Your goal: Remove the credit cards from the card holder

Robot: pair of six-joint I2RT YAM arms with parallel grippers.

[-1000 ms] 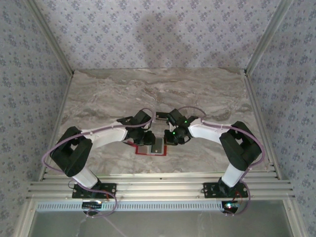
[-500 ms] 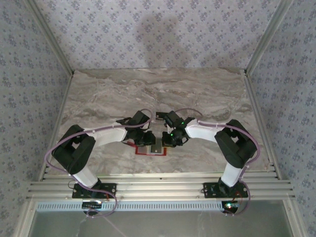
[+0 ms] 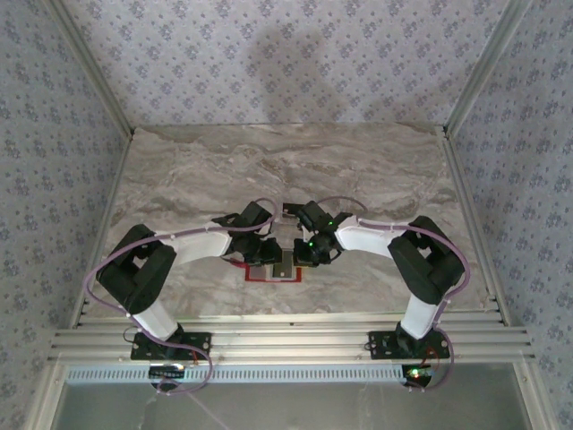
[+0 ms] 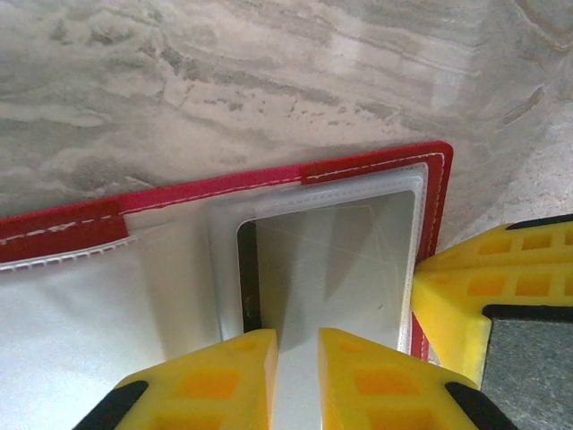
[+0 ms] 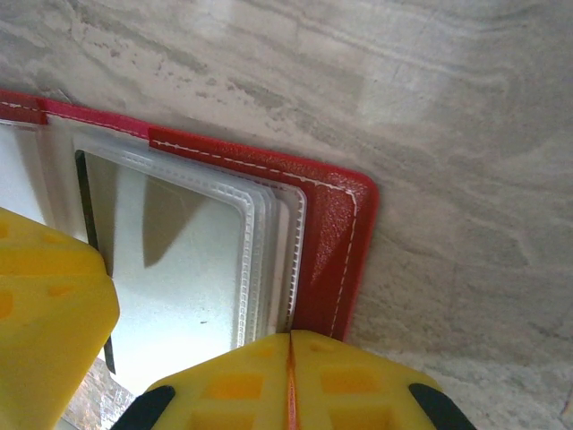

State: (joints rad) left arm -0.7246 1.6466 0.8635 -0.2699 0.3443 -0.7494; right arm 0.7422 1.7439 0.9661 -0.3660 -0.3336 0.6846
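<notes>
1. The holder (image 5: 333, 235) lies open and flat on the table (image 3: 376, 161), close to the near edge and about midway along it, between the two arms.
2. A card (image 4: 331, 269) sits inside a clear sleeve (image 5: 269, 224) on the holder's right half. It is not yet out.
3. The right gripper (image 5: 288, 345) has its fingers pressed together, tips down at the holder's red right edge. This looks meant to pin the holder, so it stays put when a card is drawn.
4. The left gripper (image 4: 298, 345) has its fingers a narrow gap apart, tips down on the sleeve over the card. I cannot tell whether they pinch anything. The placement suits dragging or nipping the card toward the sleeve's mouth.
5. The sleeves are stacked and look slick, so the fingers may slip or lift a sleeve instead of the card.
</notes>
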